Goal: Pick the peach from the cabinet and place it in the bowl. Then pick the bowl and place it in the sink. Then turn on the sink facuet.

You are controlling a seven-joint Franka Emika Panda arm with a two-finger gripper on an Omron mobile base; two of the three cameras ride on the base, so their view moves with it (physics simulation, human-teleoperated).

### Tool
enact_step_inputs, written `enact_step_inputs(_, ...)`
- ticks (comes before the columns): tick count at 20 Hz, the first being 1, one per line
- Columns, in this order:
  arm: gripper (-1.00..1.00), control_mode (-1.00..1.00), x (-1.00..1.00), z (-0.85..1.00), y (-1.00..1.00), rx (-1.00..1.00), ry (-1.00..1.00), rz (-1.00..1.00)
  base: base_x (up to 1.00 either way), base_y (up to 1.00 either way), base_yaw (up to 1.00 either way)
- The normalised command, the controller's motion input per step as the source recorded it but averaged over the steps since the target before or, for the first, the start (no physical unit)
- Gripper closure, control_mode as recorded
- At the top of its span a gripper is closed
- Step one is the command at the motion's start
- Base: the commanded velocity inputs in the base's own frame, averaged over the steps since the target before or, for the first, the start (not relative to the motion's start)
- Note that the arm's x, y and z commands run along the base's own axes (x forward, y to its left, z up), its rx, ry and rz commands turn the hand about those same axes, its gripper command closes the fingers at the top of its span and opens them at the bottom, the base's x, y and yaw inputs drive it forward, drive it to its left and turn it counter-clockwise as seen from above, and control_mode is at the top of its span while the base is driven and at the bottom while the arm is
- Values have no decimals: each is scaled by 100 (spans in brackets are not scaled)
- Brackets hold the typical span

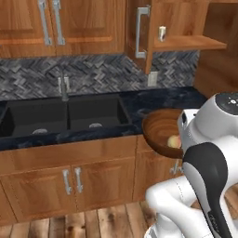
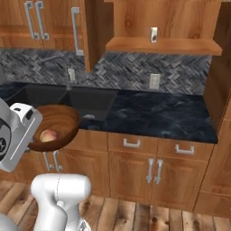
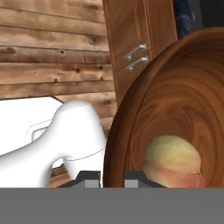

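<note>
The reddish-brown wooden bowl point(image 1: 160, 130) point(image 2: 56, 122) point(image 3: 175, 96) hangs tilted in the air in front of the counter edge, right of the sink point(image 1: 65, 116) point(image 2: 72, 99). The peach point(image 1: 174, 141) point(image 2: 49, 134) point(image 3: 173, 159) lies inside it against the lower wall. In the hand view my gripper point(image 3: 111, 179) is shut on the bowl's rim, one fingertip on each side. The grey faucet point(image 1: 63, 87) point(image 2: 67, 77) stands behind the sink, and no water shows. The wall cabinet point(image 1: 186, 42) point(image 2: 162, 45) stands open.
A small white cylinder point(image 1: 161, 33) point(image 2: 154, 34) stands on the cabinet shelf. The open cabinet door point(image 1: 142, 32) point(image 2: 88, 31) juts out above the counter. Dark stone counter point(image 1: 172, 100) point(image 2: 158, 113) stretches right of the sink. Wooden drawers and doors point(image 2: 149, 167) run below.
</note>
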Motion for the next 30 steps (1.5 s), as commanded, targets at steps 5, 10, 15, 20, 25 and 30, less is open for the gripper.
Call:
enact_step_inputs(5,100,100,0,0,0,0,0,0,25,100,-3)
enact_step_inputs(10,100,100,0,0,0,0,0,0,46,84,-2)
enact_step_inputs(15,100,100,0,0,0,0,0,0,60,50,-1)
enact_step_inputs(20,100,100,0,0,0,0,0,0,59,11,-2)
enact_step_inputs(25,100,100,0,0,0,0,0,0,57,0,-6)
enact_step_inputs(30,100,100,0,0,0,0,0,0,60,9,-5)
